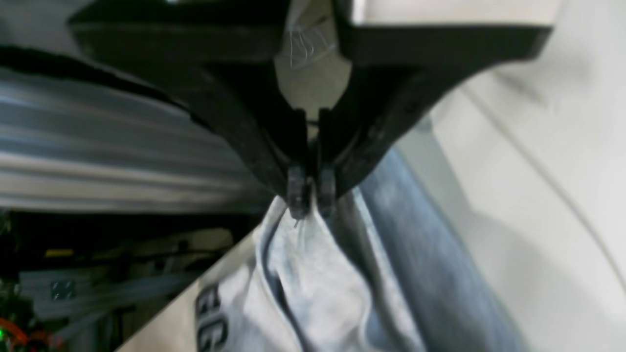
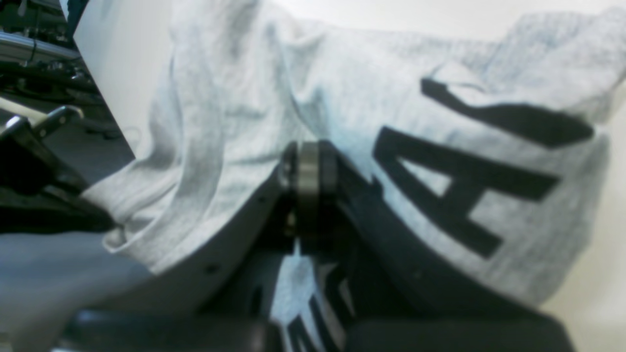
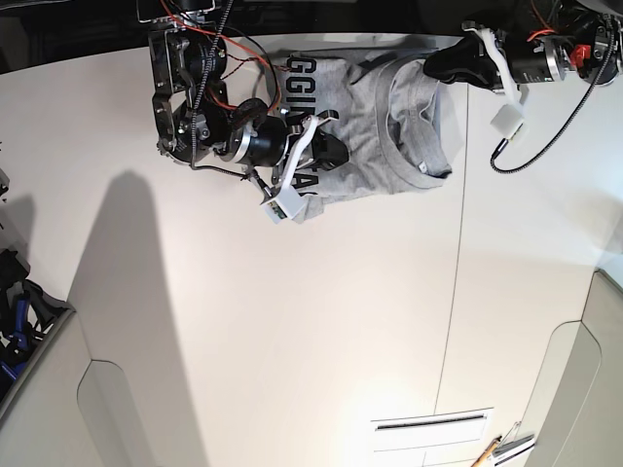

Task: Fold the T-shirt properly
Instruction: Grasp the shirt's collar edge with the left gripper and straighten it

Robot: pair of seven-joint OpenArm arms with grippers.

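Two grippers pinch the grey T-shirt (image 3: pixel 380 117), bunched at the worktop's (image 3: pixel 292 321) twelve o'clock edge: left gripper (image 1: pixel 311 203) clenched on a hem, right gripper (image 2: pixel 308 168) clamped on the lettered side. Uneven pulls could likely twist the cloth or drag it over the edge.

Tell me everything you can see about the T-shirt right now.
The T-shirt is heather-grey, soft knit by the look, with big black block letters across it and a ribbed neck showing. It lies bunched and wrinkled at the far edge of the white table, partly turned over on itself. The left gripper is shut on a pinch of its cloth, with fabric hanging in folds below. The right gripper is shut too, gripping the cloth beside the lettering.
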